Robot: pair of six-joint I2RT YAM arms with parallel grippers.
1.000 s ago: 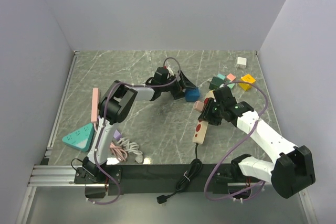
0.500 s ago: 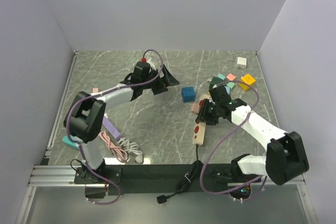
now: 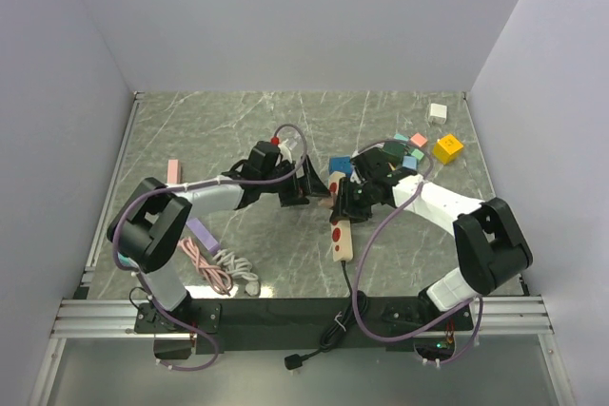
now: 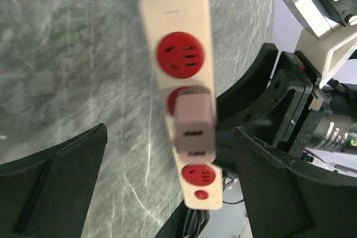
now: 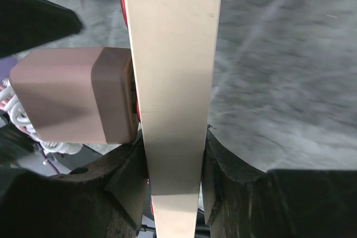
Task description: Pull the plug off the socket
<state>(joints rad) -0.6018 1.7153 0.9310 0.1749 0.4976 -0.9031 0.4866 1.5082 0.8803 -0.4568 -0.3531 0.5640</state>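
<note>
Grey marble counter (image 3: 190, 130): right gripper (image 3: 350, 201) fingers clench power strip (image 3: 339, 235) at centre, 6 o'clock of blue cube (image 3: 340, 165). Fingers of left gripper (image 3: 314, 189) spread, flanking mauve plug (image 4: 194, 126) in middle socket. Close squarely; pull straight out.

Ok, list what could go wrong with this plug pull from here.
1. The plug sits off centre between the fingers of the open left tool, nearer one of them; closing may knock it sideways instead of clamping it.
2. The right tool pinches the power strip across its thickness; that hold might slip, so the strip follows the plug.
3. The strip's far end lies by the blue block, which may get shoved.
</note>
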